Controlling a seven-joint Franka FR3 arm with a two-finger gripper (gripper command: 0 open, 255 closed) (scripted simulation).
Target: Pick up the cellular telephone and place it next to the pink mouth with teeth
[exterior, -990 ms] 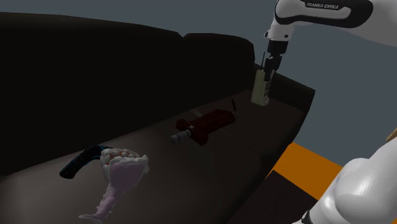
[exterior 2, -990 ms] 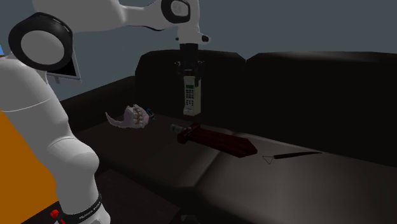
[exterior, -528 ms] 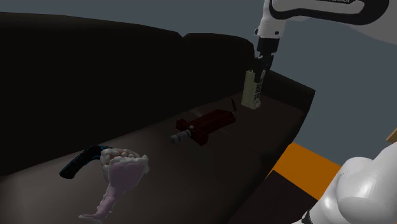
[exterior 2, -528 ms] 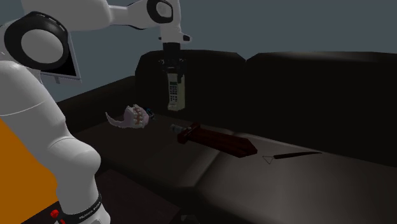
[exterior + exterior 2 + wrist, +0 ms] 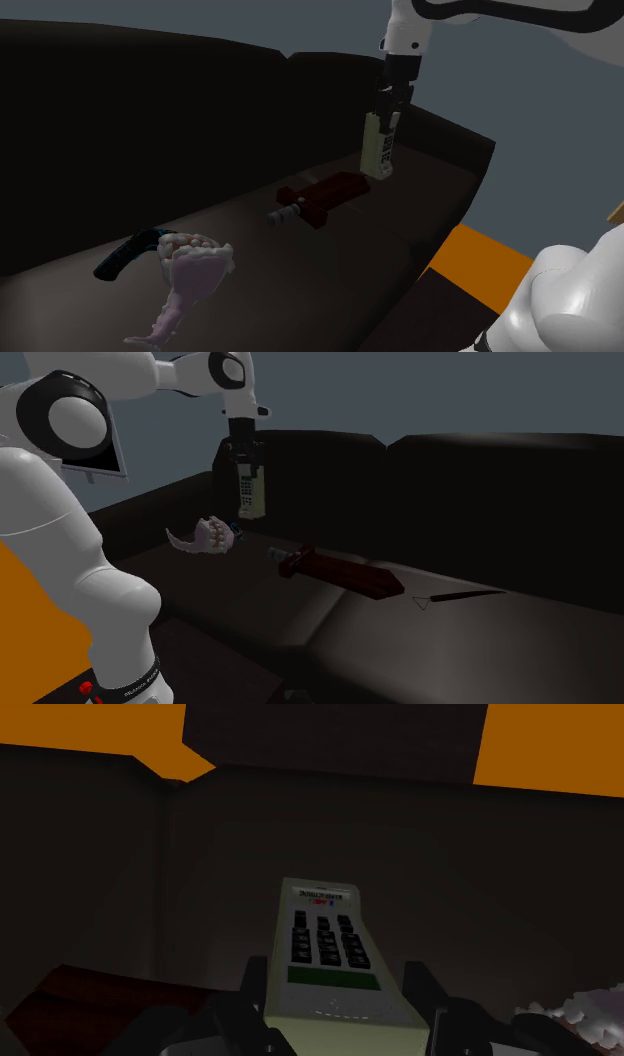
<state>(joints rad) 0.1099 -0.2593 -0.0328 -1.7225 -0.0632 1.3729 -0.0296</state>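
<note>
A pale cellular telephone [image 5: 378,146] with a dark keypad hangs upright in the air above the dark sofa seat, clasped at its top by my black gripper [image 5: 387,105]. In the second exterior view the telephone [image 5: 249,493] hangs under the gripper [image 5: 241,458], above and to the right of the pink mouth with teeth [image 5: 205,538]. The mouth [image 5: 187,272] lies near the shoulder view's lower left. In the wrist view both fingers [image 5: 256,989] press the telephone's [image 5: 331,960] sides.
A dark red tool [image 5: 320,197] with a grey tip lies mid-seat, below the telephone. A black and blue curved object [image 5: 125,255] rests beside the mouth. A thin dark stick [image 5: 455,595] lies further along the seat. The sofa backrest [image 5: 180,110] rises behind. Orange floor [image 5: 480,265] shows beyond the seat edge.
The gripper has carried the telephone steadily toward the mouth: leftward in both exterior views, over the red tool. Nothing on the seat has moved.
</note>
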